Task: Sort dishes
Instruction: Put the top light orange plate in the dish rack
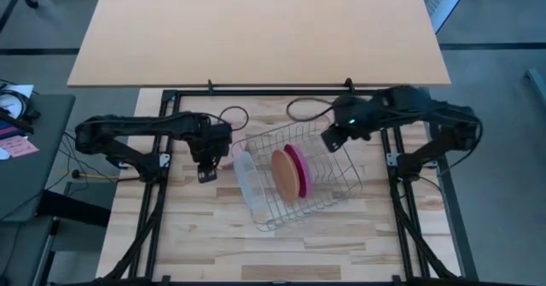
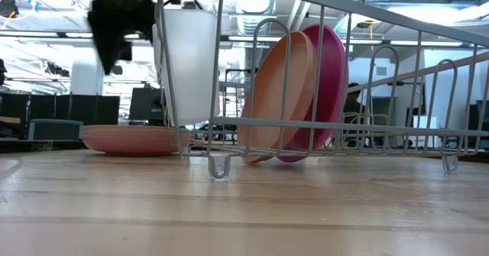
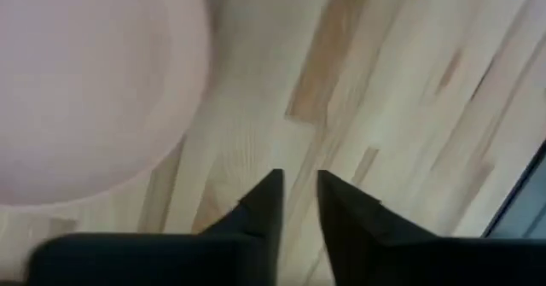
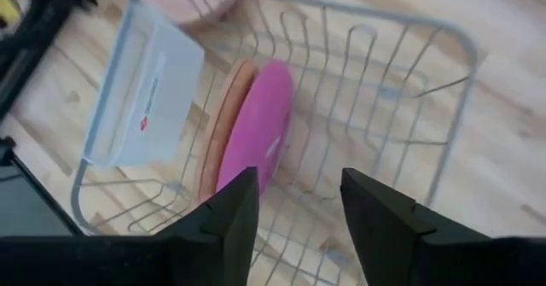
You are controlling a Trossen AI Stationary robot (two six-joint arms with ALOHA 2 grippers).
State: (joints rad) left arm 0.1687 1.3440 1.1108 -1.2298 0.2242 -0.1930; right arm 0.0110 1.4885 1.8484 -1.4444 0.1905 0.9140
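Observation:
An orange-tan plate (image 1: 282, 175) and a magenta plate (image 1: 297, 166) stand on edge side by side in the silver wire rack (image 1: 337, 188), their lower rims (image 2: 284, 155) on its bottom wires. A low stack of pale pink plates (image 2: 130, 139) lies flat on the table left of the rack. My left gripper (image 3: 297, 188) hangs above the table beside that stack (image 3: 85, 81), slightly open with nothing between the fingers. My right gripper (image 4: 299, 192) hovers open above the rack's far right part, clear of the plates (image 4: 256, 132).
A translucent white tray (image 1: 246, 183) stands on edge inside the rack's left end. Dark cables (image 1: 300, 108) hang from my arms above the table's far part. Bare wood (image 1: 213, 243) lies toward the near edge. A larger tan tabletop (image 1: 256, 30) stands beyond.

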